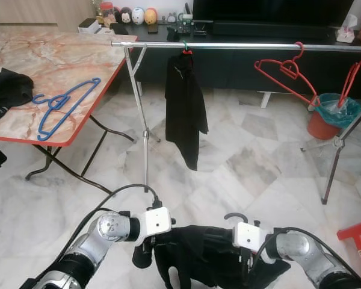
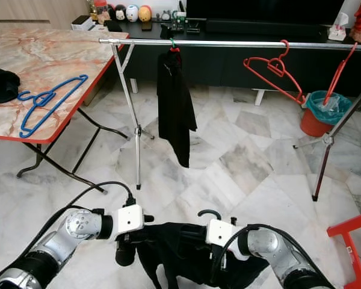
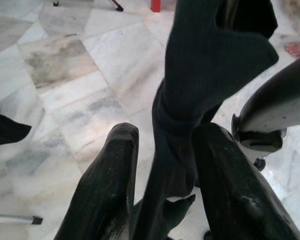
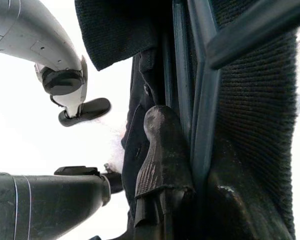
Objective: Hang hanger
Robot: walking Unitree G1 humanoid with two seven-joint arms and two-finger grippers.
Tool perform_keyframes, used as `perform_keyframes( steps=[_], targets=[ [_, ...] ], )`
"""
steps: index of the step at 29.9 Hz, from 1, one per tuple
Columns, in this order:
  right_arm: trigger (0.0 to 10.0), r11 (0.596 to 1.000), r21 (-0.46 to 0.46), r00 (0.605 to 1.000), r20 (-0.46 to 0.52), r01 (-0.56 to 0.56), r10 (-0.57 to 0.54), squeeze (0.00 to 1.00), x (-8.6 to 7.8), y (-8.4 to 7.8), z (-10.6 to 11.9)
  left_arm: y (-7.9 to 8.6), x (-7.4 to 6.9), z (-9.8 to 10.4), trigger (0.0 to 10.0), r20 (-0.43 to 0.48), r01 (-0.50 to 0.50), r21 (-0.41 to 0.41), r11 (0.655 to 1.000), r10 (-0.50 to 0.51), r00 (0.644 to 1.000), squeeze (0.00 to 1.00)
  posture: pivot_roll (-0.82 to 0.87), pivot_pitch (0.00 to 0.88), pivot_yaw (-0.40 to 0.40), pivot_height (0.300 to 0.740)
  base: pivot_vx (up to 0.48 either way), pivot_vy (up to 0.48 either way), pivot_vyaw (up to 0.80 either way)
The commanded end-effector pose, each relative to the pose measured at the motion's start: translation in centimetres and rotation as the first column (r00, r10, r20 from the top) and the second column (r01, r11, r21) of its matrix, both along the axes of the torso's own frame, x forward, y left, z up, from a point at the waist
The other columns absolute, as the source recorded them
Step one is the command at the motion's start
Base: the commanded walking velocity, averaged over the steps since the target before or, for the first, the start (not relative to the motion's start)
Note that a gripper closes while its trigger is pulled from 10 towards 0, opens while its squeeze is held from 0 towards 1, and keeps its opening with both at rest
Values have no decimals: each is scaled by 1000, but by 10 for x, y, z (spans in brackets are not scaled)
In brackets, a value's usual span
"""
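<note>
Marble floor (image 1: 240, 162) everywhere, pale grey and white tiles with darker veined patches, pretty glossy. On the robot's left sits a folding bench (image 1: 48, 66) with a pinkish marble-look top and a red edge; a blue hanger (image 1: 63, 107) lies flat on it, with some dark cloth (image 1: 6, 90) bunched at its left side. Along the back wall runs a long black TV cabinet (image 1: 240, 45) with little round figurines (image 1: 138, 15) and odds and ends lined up on top.

Across the middle stands a metal clothes rail (image 1: 228, 46) on thin tripod legs. A black garment (image 1: 183, 108) hangs from it on a green-hooked hanger, and further right a bare red hanger (image 1: 286, 72) hangs on the same bar, well apart from it. Behind that is a red bucket (image 1: 326, 120) with a teal bag liner, and a red stool corner (image 1: 358, 241) pokes in at lower right. No readable labels or writing anywhere that I can make out.

Down low in front, the right arm holds a black jacket on a dark hanger (image 1: 210, 253), its hook (image 1: 235, 215) sticking up just beside the right wrist. The left gripper (image 3: 162, 170) has its fingers (image 3: 110, 180) open around a fold of the dark fabric. The right gripper (image 4: 182, 165) has its fingers pressed against the hanger's dark bar and the knit cloth, pinched tight on it. The whole bundle is well short of the rail, low over the floor.
</note>
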State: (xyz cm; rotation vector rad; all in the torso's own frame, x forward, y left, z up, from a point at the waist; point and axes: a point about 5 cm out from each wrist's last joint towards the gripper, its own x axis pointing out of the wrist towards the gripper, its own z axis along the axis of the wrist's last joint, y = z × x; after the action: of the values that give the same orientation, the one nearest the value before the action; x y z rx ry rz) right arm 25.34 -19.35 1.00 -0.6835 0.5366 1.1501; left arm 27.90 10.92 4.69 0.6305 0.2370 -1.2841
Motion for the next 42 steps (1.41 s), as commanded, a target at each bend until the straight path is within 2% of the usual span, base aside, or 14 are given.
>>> perform_keyframes(
  steps=[1, 7, 13, 14, 15, 17, 18, 20, 36, 40, 42],
  targets=[
    [10000, 1000, 25, 1000, 28, -7, 7, 0, 5, 6, 5, -4, 3, 8, 10000, 3, -7, -50, 999, 7, 1000, 0, -22, 60, 4, 740, 0, 0, 0],
    [10000, 999, 33, 1000, 28, -7, 6, 0, 6, 8, 5, -6, 3, 9, 10000, -7, 5, -49, 999, -6, 1000, 0, -22, 60, 5, 740, 0, 0, 0],
    [10000, 999, 37, 1000, 28, -7, 6, 0, 6, 8, 5, -5, -1, 3, 9804, -40, 37, -12, 999, -37, 999, 0, -20, 61, 6, 740, 0, 0, 0],
    [10000, 999, 37, 1000, 28, -6, 5, 0, 6, 8, 5, -4, -3, 2, 8431, -46, 39, -1, 999, -39, 998, 0, -21, 61, 6, 740, 0, 0, 0],
    [10000, 999, 36, 1000, 28, -4, 3, 0, 7, 8, 5, -2, -5, -1, 7765, -60, 45, 19, 999, -44, 997, 0, -21, 61, 6, 740, 0, 0, 0],
    [10000, 999, 35, 1000, 28, -3, 2, 0, 7, 7, 5, 0, -6, -4, 7961, -73, 55, 38, 998, -52, 996, 0, -22, 62, 6, 740, 0, 0, 0],
    [10000, 999, 34, 1000, 30, -3, 2, 0, 7, 7, 6, 1, -8, -5, 5765, -73, 65, 57, 996, -61, 995, 0, -22, 62, 7, 740, 0, 0, 0],
    [10000, 999, 35, 1000, 31, -3, 2, 0, 7, 7, 6, 2, -7, -5, 0, -72, 59, 55, 997, -55, 996, 0, -22, 62, 7, 740, 0, 0, 0],
    [10000, 999, 37, 1000, 27, -9, 8, 0, 7, 8, 6, -1, -4, 0, 0, -62, 37, 15, 999, -36, 997, 0, -21, 62, 6, 740, 0, 0, 0],
    [10000, 999, 36, 1000, 18, -16, 15, 0, 5, 10, 4, -4, -1, 5, 0, -56, 22, -30, 999, -24, 998, 0, -19, 64, 6, 740, 0, 0, 0],
    [10000, 999, 37, 1000, 9, -25, 25, 0, 3, 12, 2, -9, 2, 12, 0, -56, 8, -92, 996, -13, 998, 0, -18, 64, 6, 740, 0, 0, 0]
  ],
)
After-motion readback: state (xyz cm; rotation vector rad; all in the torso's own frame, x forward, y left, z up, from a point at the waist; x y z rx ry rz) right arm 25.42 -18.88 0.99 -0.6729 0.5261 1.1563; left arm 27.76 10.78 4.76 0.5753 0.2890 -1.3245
